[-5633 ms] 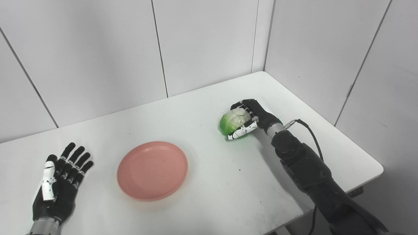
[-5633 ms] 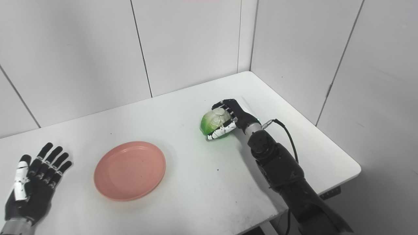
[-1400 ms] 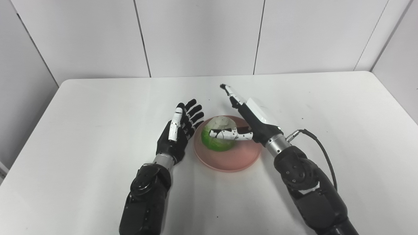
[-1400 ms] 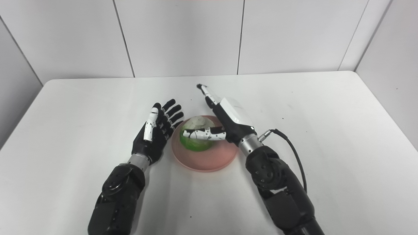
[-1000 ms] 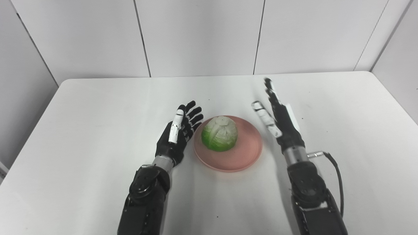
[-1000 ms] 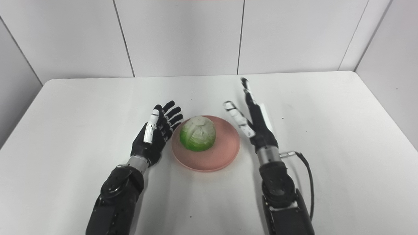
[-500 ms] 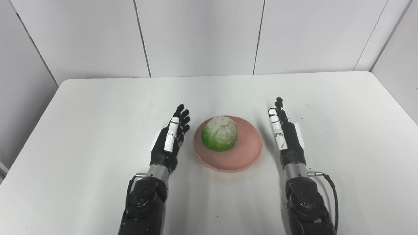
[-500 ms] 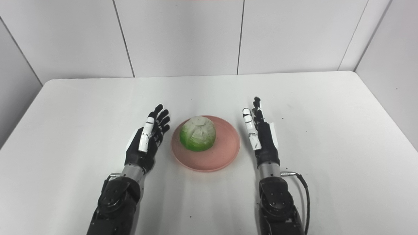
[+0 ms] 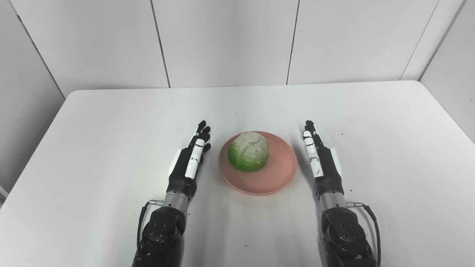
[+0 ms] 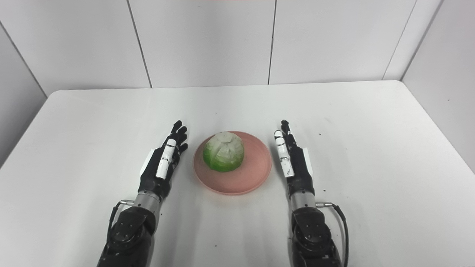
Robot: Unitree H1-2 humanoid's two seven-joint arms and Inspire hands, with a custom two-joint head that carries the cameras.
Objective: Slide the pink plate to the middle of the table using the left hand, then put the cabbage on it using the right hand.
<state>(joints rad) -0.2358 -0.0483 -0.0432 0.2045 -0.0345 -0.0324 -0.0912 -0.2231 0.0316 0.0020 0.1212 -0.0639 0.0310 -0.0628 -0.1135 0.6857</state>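
Pink plate (image 9: 276, 177) sits near the middle of the white table (image 9: 92, 133); cabbage (image 9: 248, 151) rests on it, toward the plate's far-left part, green base down, pale top up. Left hand (image 9: 188, 162) lies just left of the plate, fingers straight, holding nothing, not touching the rim. Right hand (image 9: 321, 161) lies just right of the plate, fingers likewise extended and empty, clear of the cabbage
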